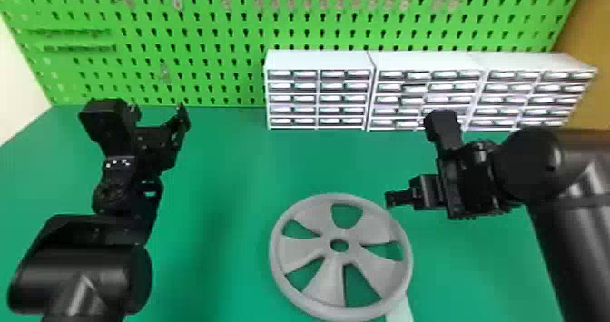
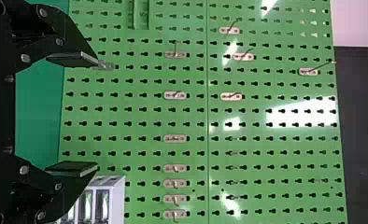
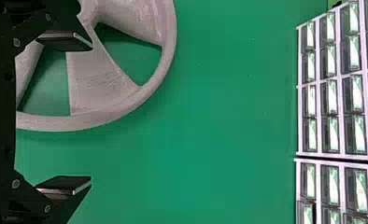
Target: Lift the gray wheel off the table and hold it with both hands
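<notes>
Head view: gray wheel (image 1: 302, 251) likely stiff, light; grip rim (image 1: 274, 253) at left and right. Left gripper (image 2: 95, 114), right gripper (image 3: 90, 113) both spread, empty.

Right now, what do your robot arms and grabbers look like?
The left arm and right arm are black, with smooth, shiny, rounded parts. The left gripper and right gripper are black too, with flat-tipped fingers and small round silvery screws. Little white marks dot the left wrist.
</notes>
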Robot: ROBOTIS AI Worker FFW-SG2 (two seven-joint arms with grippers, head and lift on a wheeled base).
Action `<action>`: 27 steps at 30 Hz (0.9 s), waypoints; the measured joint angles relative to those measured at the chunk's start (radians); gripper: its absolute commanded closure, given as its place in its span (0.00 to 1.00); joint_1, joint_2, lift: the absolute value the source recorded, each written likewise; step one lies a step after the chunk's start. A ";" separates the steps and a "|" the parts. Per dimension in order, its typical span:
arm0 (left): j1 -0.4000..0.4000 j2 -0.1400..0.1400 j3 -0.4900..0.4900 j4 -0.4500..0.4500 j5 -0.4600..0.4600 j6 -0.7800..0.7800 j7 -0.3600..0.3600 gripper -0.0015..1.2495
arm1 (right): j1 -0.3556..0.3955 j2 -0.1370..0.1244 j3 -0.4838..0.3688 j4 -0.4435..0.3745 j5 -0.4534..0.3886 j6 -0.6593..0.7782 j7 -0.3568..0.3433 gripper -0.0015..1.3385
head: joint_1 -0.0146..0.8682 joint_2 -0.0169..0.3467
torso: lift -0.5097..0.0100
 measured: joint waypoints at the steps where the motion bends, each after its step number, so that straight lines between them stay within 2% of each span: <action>1: 0.000 0.000 0.000 0.000 0.000 0.000 0.000 0.37 | 0.000 0.000 0.000 0.001 -0.001 0.000 0.000 0.20 | 0.76 0.21 | 0.80; 16: -0.005 0.003 0.002 0.000 -0.001 0.000 0.000 0.37 | 0.000 -0.010 0.019 0.021 -0.021 0.000 0.000 0.21 | 0.76 0.21 | 0.80; 27: -0.006 0.003 0.001 0.000 -0.002 0.000 0.000 0.37 | 0.011 -0.013 0.011 0.078 -0.037 0.000 0.000 0.24 | 0.76 0.21 | 0.80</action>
